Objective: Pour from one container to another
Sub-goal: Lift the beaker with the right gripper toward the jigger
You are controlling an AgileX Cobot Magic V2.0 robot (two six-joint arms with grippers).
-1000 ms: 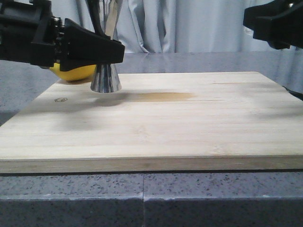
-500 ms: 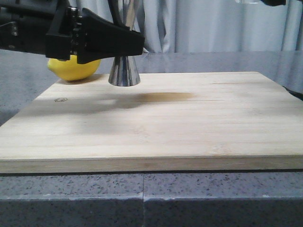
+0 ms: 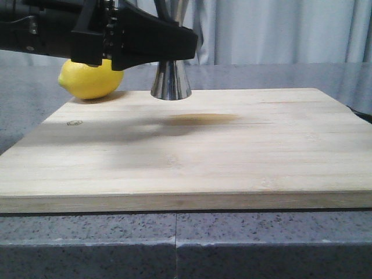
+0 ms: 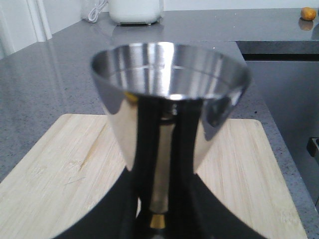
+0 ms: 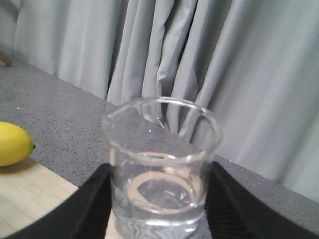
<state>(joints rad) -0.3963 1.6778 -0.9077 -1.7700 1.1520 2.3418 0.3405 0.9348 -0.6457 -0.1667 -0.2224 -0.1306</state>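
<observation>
Behind the left hand gripping the jigger, a lemon; right hand grips the beaker.

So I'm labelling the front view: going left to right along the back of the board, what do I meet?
Yellow lemon → black left gripper → shiny steel hourglass jigger held in it → bare right part of the pale wooden cutting board.
</observation>
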